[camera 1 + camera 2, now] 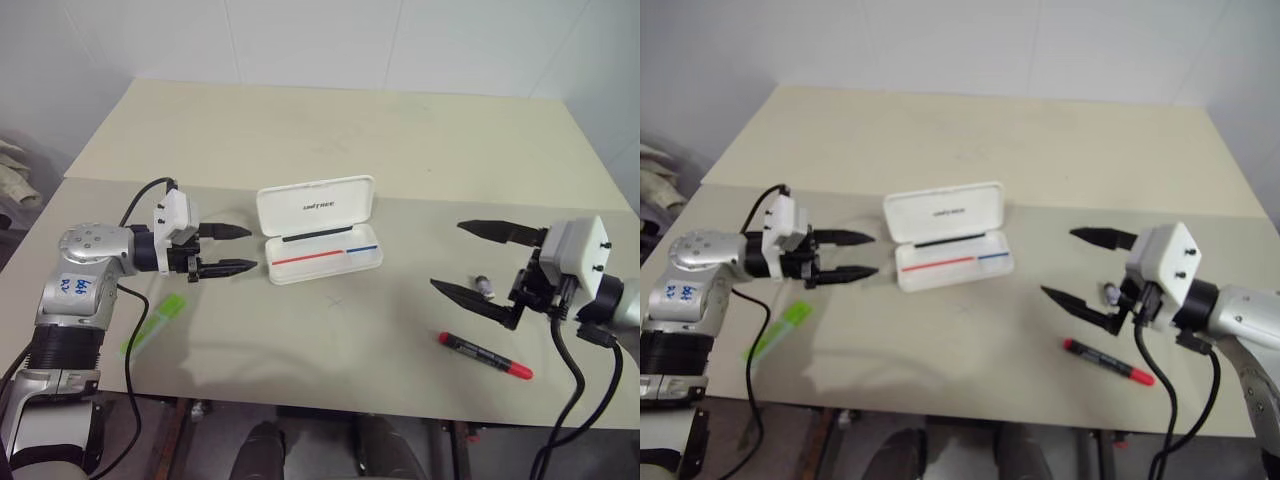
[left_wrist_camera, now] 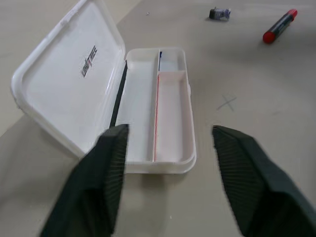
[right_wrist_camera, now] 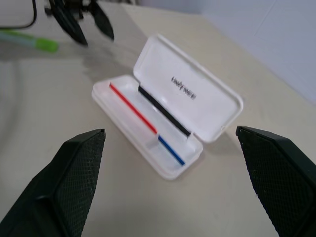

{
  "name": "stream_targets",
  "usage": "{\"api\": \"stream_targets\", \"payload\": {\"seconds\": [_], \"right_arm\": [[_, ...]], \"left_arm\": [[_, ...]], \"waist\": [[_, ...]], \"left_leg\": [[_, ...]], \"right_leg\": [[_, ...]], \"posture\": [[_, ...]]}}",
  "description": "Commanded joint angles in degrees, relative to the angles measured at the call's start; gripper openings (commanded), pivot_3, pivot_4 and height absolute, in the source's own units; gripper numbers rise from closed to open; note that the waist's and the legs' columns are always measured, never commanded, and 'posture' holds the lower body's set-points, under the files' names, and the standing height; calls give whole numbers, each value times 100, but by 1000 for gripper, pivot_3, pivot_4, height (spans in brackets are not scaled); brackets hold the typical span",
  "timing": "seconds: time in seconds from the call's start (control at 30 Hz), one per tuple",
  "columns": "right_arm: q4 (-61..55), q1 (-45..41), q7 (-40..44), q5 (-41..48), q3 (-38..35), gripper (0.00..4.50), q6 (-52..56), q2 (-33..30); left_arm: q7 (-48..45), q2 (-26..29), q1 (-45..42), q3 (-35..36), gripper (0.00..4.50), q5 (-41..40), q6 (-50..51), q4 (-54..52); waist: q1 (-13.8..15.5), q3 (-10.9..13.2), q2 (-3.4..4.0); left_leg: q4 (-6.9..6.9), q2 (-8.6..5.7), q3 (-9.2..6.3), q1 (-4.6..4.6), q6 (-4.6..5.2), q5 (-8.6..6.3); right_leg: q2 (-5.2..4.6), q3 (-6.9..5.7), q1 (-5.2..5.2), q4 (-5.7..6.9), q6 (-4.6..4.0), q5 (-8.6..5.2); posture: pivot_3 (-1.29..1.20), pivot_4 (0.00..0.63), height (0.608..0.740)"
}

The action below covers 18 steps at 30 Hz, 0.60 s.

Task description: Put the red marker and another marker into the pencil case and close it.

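Fingers on the left gripper [image 1: 238, 249] are parted with a moderate gap, holding nothing, pointing at the near-left end of the white hinged plastic pencil case [image 1: 322, 254]. Right gripper [image 1: 478, 261] fingers are spread wide, also empty, aimed across the beige table [image 1: 330, 130] toward the case. Case sits mid-table, lid up and leaning back, dark lettering on the lid, red and blue lines in the tray, nothing in it. Red marker, black barrel with red cap [image 1: 485, 356], lies flat on the table near the front edge, below the right gripper. Light green translucent highlighter [image 1: 152, 324] lies on the table under the left arm. Small grey stubby object [image 1: 485, 286] rests on the table between the open right fingers, toward their base.
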Motion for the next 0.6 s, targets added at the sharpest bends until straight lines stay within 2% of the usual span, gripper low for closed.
{"api": "stream_targets", "payload": {"seconds": [0.03, 0.33, 0.6], "right_arm": [[-217, -24, -163, 219, -130, 4500, 121, 20], [-772, 95, -339, 537, -61, 4500, 191, 61], [-1017, 350, -741, 424, -17, 4500, 109, 282]], "left_arm": [[-14, -183, -174, -226, 2692, 167, -198, -161], [-110, -697, -703, -1146, 2692, 717, 27, -132], [61, -700, -961, -1543, 2692, 1235, 467, -175]], "waist": [[17, 0, 0], [11, 0, 0], [1, 0, 0]], "left_leg": [[0, 0, 0, -1, 0, 0], [5, -1, -1, -5, 2, 1], [5, -1, -2, -3, 7, 4]], "right_leg": [[0, 0, 0, -1, 0, 0], [0, -1, -2, 4, 1, 0], [4, 0, -2, 11, 0, 0]], "posture": [[0, 150, 740], [0, 150, 740], [0, 150, 740]]}}
